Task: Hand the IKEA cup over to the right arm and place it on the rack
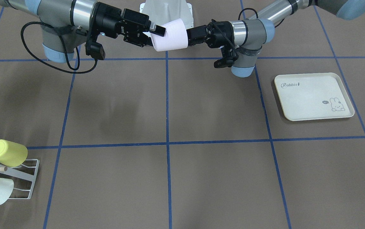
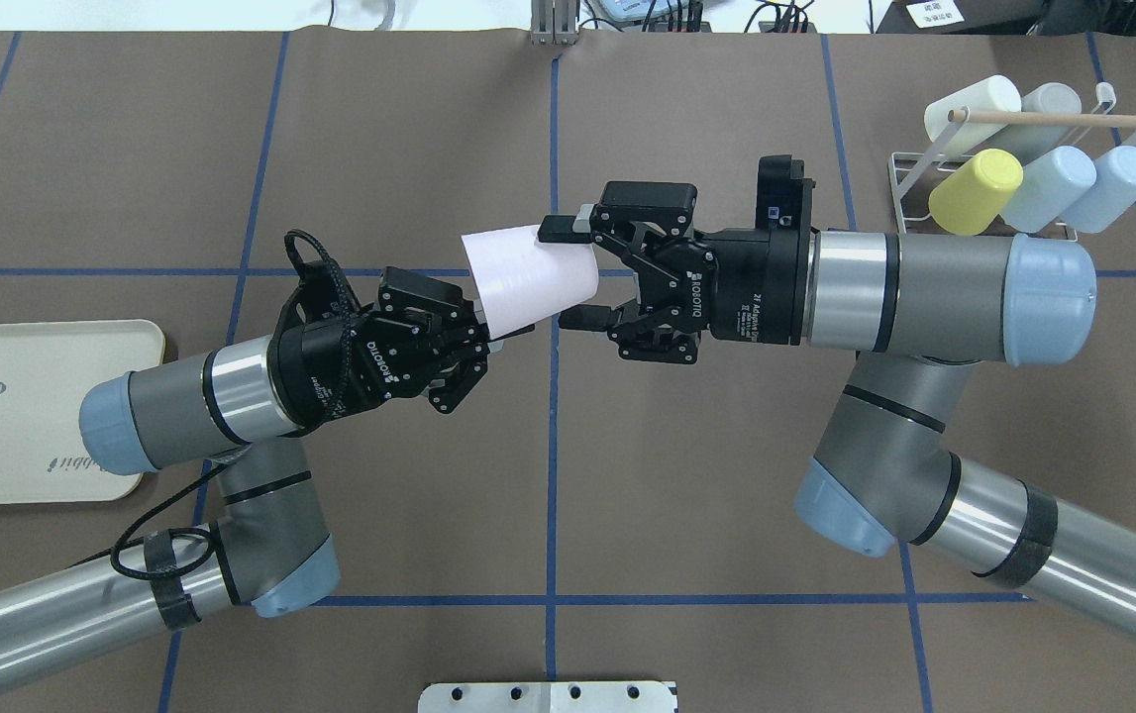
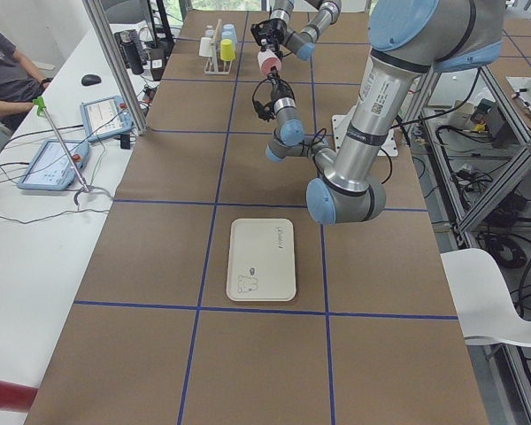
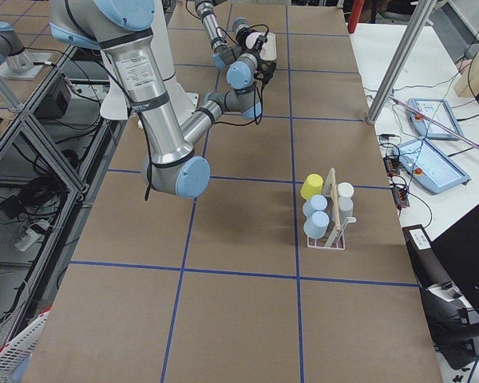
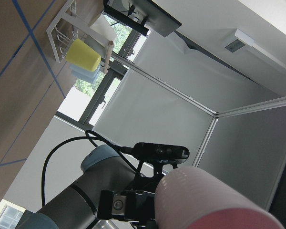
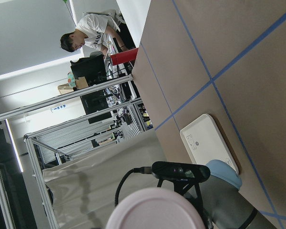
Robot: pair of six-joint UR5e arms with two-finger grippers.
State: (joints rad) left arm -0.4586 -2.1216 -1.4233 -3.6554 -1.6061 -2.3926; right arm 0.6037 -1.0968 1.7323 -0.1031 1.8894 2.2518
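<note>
- Pale pink cup (image 2: 528,277) lies sideways in mid-air above the counter (image 2: 706,475), between the two arms.
- We note the left end effector (image 2: 481,332) pinched closed on the cup's rim.
- Right end effector (image 2: 568,274) straddles the base end with its jaws wide. We cannot tell whether it touches the cup.
- Rack (image 2: 909,188) stands well apart, carrying other cups (image 2: 974,190).
- Rabbit tray (image 2: 33,446) sits at the opposite end.

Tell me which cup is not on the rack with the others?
The pale pink cup, held up in the air by the left tool. All the other cups sit on the white rack at the table's corner.
</note>
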